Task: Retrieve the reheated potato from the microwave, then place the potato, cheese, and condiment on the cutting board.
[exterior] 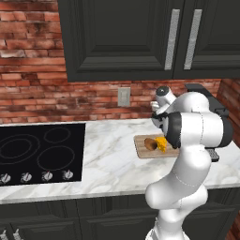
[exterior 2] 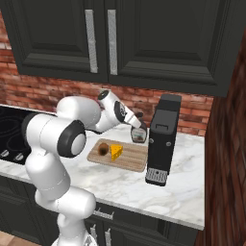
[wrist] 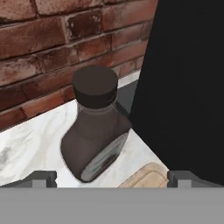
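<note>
Marble worktop (exterior 2: pixel 120 178) carries the cutting board (exterior 2: pixel 132 158) with potato (exterior 2: pixel 103 149) and cheese (exterior 2: pixel 116 152); my fingers (wrist: pixel 112 177) spread wide before the condiment bottle (wrist: pixel 95 127), ready to straddle it

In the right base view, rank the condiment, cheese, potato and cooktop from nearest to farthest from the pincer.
1. Condiment, just below the open pincer, off the board's back edge.
2. Cheese, on the board.
3. Potato, beside the cheese.
4. Cooktop, far left.
</note>
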You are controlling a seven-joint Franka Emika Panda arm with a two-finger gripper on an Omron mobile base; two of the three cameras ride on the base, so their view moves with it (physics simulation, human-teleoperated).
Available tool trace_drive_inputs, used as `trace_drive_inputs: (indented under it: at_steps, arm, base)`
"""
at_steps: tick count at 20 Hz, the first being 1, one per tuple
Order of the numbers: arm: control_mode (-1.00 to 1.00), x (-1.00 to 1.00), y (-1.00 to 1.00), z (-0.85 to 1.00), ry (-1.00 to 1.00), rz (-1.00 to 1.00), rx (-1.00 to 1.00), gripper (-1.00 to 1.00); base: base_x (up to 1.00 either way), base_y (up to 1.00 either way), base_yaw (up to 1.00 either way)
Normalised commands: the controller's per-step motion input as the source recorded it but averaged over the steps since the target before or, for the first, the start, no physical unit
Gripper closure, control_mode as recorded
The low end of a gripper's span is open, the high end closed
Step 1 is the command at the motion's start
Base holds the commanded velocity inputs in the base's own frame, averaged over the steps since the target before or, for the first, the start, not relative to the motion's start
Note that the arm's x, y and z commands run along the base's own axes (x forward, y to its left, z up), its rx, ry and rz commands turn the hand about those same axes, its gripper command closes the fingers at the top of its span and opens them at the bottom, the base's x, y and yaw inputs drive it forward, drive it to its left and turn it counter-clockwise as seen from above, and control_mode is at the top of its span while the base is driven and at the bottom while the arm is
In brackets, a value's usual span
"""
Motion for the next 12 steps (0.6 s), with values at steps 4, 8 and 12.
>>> trace_drive_inputs:
  at_steps: [4,8,12]
  arm:
    - [-1.0,0.03,-0.04,0.1,0.0,0.06,0.0,-1.0]
    - [-1.0,0.11,0.0,0.0,0.0,0.01,0.0,-1.0]
    - [-1.0,0.14,0.0,-0.05,0.0,0.01,0.0,-1.0]
  base:
    - [0.0,0.0,0.0]
    - [0.0,0.0,0.0]
    - [0.0,0.0,0.0]
